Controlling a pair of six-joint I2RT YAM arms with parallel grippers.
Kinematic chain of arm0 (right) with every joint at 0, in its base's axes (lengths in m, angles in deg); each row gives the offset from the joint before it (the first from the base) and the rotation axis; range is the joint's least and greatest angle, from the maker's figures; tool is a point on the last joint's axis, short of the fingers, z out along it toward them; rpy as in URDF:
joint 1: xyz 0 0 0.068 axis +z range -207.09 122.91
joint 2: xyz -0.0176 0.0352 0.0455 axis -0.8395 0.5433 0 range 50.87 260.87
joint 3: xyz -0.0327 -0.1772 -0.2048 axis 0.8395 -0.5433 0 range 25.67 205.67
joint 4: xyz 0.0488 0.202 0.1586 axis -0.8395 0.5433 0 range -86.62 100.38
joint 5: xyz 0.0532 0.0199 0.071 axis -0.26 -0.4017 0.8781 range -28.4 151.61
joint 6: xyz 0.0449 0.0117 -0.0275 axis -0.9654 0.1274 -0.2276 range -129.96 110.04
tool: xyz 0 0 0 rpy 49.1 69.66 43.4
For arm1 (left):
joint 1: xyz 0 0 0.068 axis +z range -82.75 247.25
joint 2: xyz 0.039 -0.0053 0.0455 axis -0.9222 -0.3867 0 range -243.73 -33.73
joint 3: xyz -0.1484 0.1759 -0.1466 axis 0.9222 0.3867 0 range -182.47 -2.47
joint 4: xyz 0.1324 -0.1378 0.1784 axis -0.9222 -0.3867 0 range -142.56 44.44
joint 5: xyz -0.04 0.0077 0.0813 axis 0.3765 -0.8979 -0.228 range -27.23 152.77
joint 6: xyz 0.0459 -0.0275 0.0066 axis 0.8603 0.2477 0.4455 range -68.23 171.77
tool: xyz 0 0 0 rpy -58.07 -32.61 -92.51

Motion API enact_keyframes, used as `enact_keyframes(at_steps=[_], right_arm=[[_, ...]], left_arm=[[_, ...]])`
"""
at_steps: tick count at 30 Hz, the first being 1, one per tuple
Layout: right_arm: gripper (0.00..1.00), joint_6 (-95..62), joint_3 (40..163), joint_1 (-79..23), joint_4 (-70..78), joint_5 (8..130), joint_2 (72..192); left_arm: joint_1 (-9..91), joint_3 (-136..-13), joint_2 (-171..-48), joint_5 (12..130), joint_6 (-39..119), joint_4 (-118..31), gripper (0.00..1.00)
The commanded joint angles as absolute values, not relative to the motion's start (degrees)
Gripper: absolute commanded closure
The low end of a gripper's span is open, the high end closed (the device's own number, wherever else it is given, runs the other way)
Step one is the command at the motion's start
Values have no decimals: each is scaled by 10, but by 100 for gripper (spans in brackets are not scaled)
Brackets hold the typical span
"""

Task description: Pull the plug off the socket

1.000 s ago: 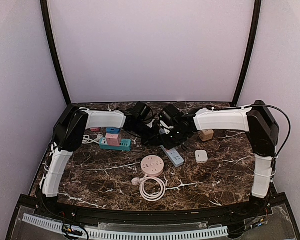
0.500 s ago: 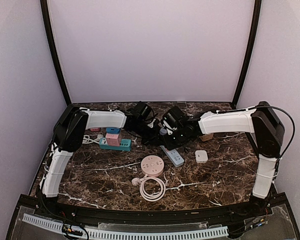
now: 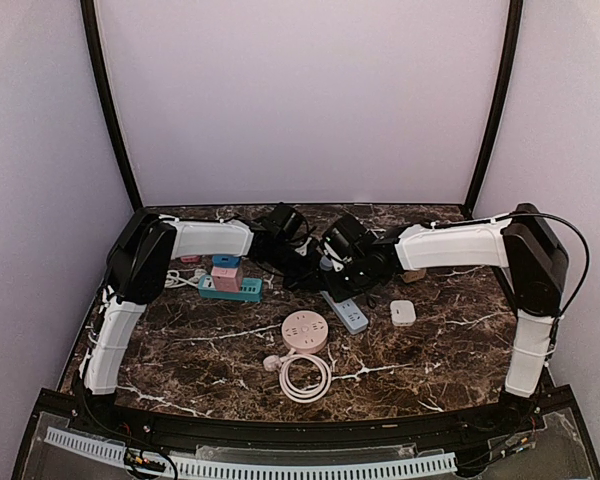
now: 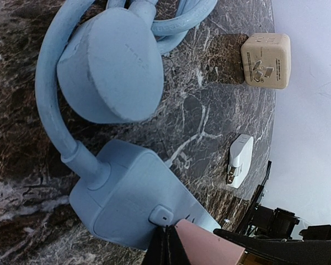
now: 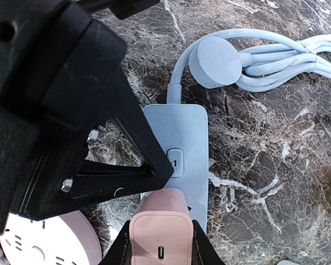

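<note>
A light blue power strip [image 5: 179, 143] lies on the marble table, its cable coiled beyond it with a round blue plug [image 5: 215, 58]. A pink plug [image 5: 161, 234] stands on the strip beside its button. My right gripper [image 5: 161, 245] is shut on it, one finger on each side. I cannot tell how deep its pins sit. My left gripper [image 4: 166, 245] is shut, with its tip pressing on the strip [image 4: 127, 193] beside the button and touching the pink plug [image 4: 209, 248]. In the top view both grippers meet over the strip [image 3: 346, 312].
A round pink socket [image 3: 305, 331] with a coiled white cable [image 3: 302, 375] lies in front. A white adapter [image 3: 403, 312] and a beige cube [image 3: 413, 272] lie to the right. A teal strip [image 3: 230, 288] holding pink and blue plugs lies to the left.
My right gripper has stayed in place over the strip beside the left gripper. The left arm has hardly moved.
</note>
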State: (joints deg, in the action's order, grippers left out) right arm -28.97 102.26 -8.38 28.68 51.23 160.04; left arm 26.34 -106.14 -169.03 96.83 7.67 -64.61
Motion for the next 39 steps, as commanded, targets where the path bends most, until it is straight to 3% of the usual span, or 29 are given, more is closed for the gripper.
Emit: enact_keyframes(at_steps=[1, 39], right_arm=[[94, -285, 1037, -83, 260, 484, 1550], [94, -275, 1081, -75, 322, 470, 1531]], left_arm=[[252, -1016, -1761, 869, 86, -785, 100], [251, -1017, -1774, 853, 86, -792, 100]])
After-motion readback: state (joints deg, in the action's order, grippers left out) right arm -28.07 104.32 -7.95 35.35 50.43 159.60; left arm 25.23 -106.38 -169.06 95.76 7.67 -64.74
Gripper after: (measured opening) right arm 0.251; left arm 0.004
